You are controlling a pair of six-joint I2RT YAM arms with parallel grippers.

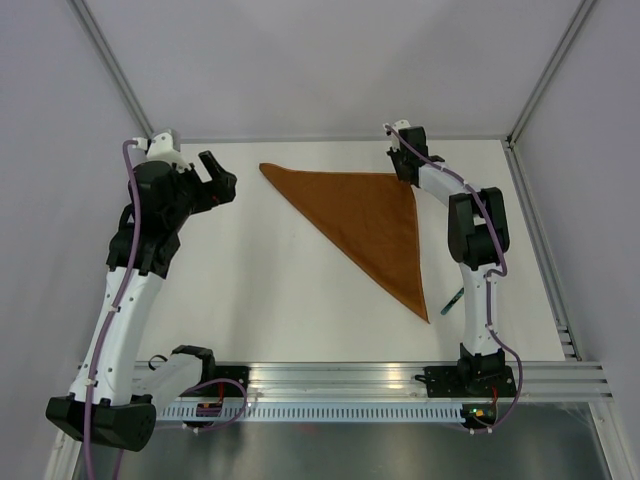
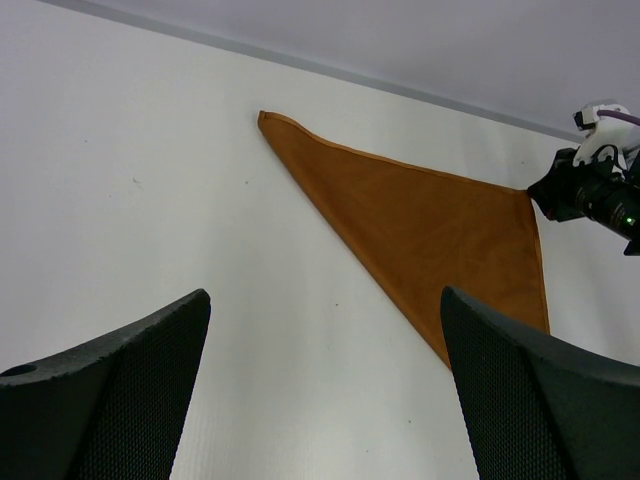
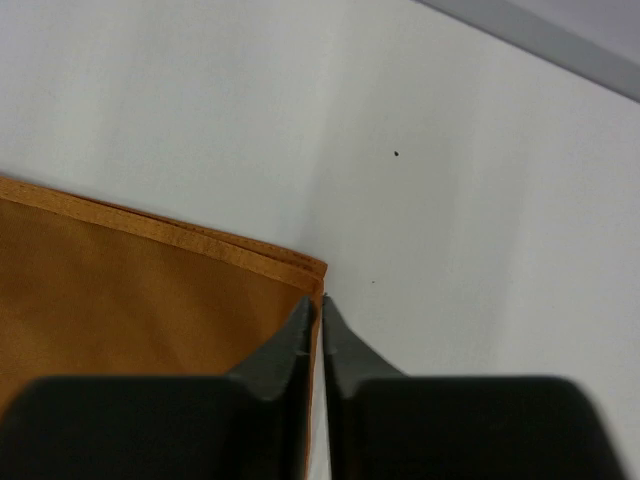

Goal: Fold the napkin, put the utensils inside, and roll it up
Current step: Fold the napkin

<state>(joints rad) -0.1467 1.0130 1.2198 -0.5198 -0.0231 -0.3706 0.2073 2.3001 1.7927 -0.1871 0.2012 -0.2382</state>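
Rust-orange cloth on the white table [image 1: 250, 300] is what I look at first: the napkin [image 1: 370, 225] lies flat as a triangle, its long edge running from the far left corner down to a near tip. At the far right corner the right wrist camera shows two edges one upon the other, so I judge that the first fold, corner to corner, is done. The left gripper [image 1: 220, 175] hangs above the bare table left of the cloth, its fingers spread wide and holding nothing. The right gripper [image 3: 318, 303] sits exactly at that far right corner with its fingers pressed almost together, only a thin slit between them; I cannot tell whether some cloth is pinched there. The knife [image 1: 450, 301] lies on the table just beside the near tip of the napkin, partly hidden by the right arm, and not on the cloth. Placing it inside and rolling are, in my opinion, both left to do.
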